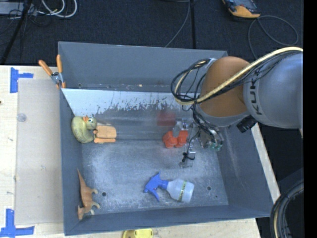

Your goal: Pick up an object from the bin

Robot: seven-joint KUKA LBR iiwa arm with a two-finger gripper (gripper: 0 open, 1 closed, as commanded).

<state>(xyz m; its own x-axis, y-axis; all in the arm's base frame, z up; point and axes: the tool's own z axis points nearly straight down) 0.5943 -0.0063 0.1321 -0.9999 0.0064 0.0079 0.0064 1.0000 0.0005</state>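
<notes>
The grey metal bin (74,182) has sloping walls and a scuffed, speckled floor, and it holds a few scattered things. Nearest my fingers (188,156) is a red-orange block (173,140), chunky and matte. It lies just beside them, on their left in the camera view and a little toward the back wall. I cannot tell whether it touches them, and it is not between them.

On the near-wall side of my fingers, apart from them, a spray bottle (172,189) lies on its side. It has a pale, rounded body and a blue trigger head that points left.

Well away to the left, by the left wall, sits a yellow-green duck toy (82,129) with a rounded body. A ribbed orange piece (105,133) presses against its side.

In the near left corner, far from my fingers, a tan dinosaur (86,198) lies flat, long and thin.

My arm (277,90) comes in from the right, bulky and grey. My wrist, under a smooth orange cover (225,90), is bent so my fingers point down at the bin floor. Black and yellow cables (190,81) loop over the cover.

Whether my fingers are spread or pressed together I cannot tell; their tips read as one narrow shape low over the floor.
</notes>
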